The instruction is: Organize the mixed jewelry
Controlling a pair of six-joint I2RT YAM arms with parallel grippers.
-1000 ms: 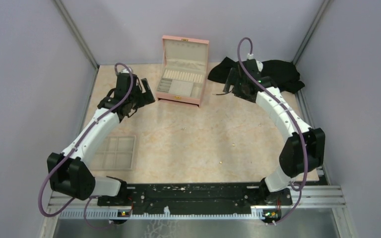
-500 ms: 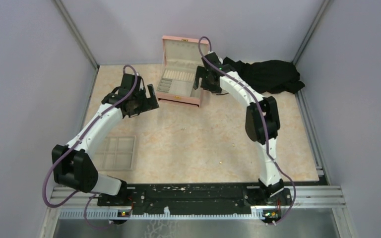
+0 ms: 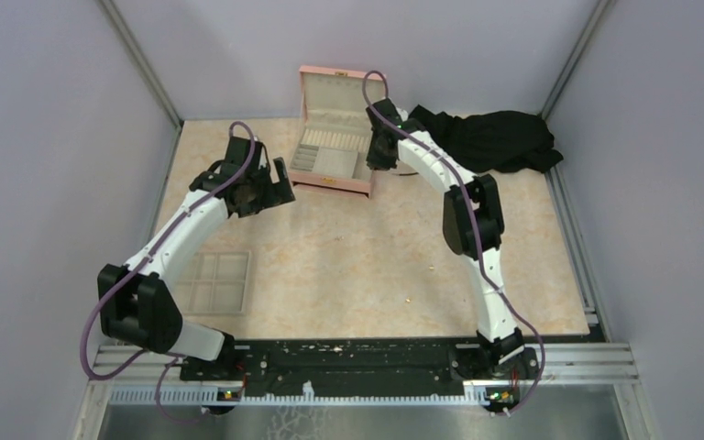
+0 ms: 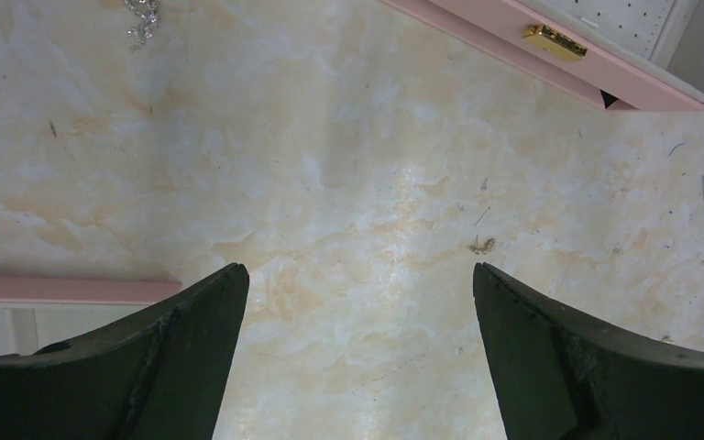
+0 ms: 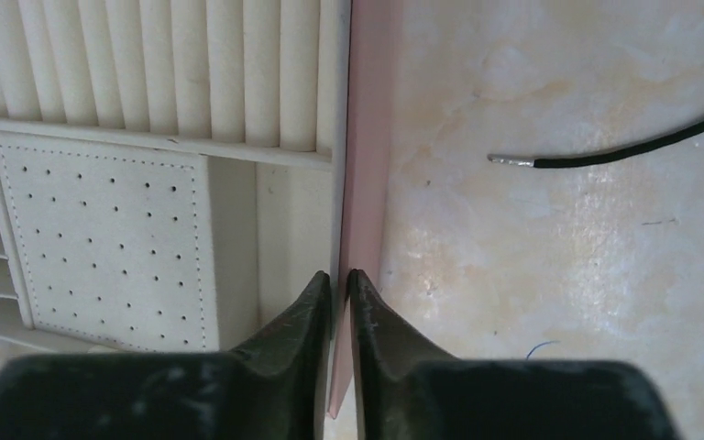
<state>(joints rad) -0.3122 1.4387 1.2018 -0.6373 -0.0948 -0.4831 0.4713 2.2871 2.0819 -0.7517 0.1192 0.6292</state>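
Step judged: brace, then pick; right tool [image 5: 339,275] clamped on pink box [image 5: 364,137] side wall; left tool [image 4: 357,270] jaws apart above tabletop [image 4: 330,137]; gold jewelry piece [image 4: 484,245] at its 2 o'clock; next needs small shift, fine descent.

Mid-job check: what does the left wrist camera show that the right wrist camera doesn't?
Only the left wrist view: the left claw wide open over the marbled tabletop, a tiny gold-coloured piece lying just ahead of one finger, a silvery piece at the top edge, and the gold clasp on the pink jewelry box.
Only the right wrist view: the right claw pinched on the box's side wall, cream ring rolls, a perforated pad, and a black cord with a metal tip.
Both: the box and the tabletop.
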